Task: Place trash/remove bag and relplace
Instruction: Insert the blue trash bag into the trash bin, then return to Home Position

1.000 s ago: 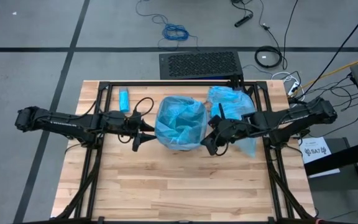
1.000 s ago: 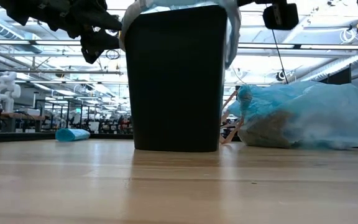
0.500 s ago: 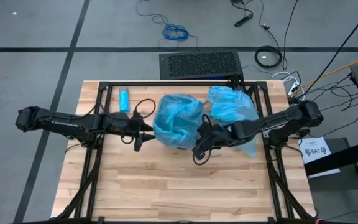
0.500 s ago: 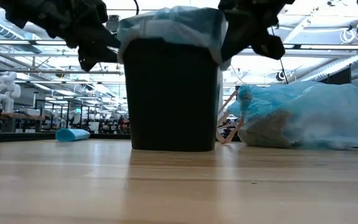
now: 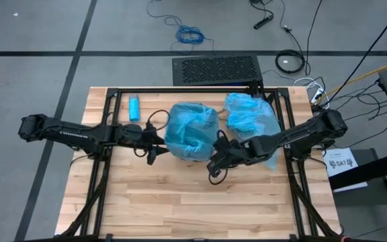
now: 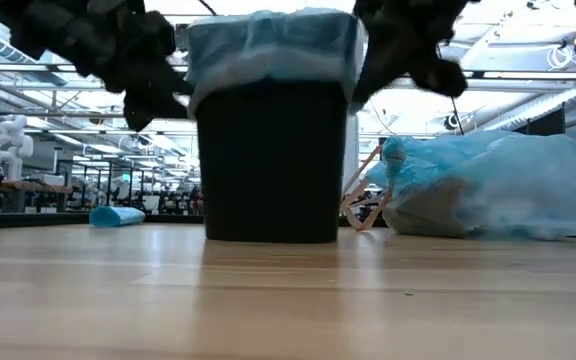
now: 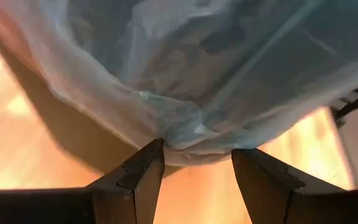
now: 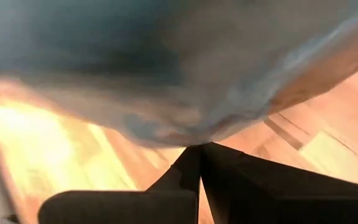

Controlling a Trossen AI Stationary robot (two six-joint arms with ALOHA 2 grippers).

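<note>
A black bin (image 6: 271,165) stands near the middle of the wooden bench (image 5: 180,202), lined with a thin light-blue bag (image 5: 192,130) whose crumpled film folds over the rim. Beside it, toward the right arm's side, lies a second blue bag (image 5: 250,115), stuffed and lumpy — the trash (image 6: 433,210) shows through its film as brownish wads. A small blue oblong (image 5: 134,107) lies well apart, near the bench's far left corner.

The high view shows the liner only as a rumpled blue mound that hides the bin; the low view shows the bin's dark wall with the film hanging over its top edge, and the full bag (image 6: 488,190) resting on the bench just beside it. The left wrist view shows the film drawn into a bunched fold right at the fingertips.

The left tool (image 5: 154,144) is at the bin's left rim, its fingers (image 7: 142,177) partly open, the bunched liner (image 7: 185,93) between their tips — touching, not pinched. The right tool (image 5: 215,163) is at the bin's near-right side, its fingers (image 8: 194,171) pressed together with nothing between them, just under the overhanging film (image 8: 166,81).
</note>
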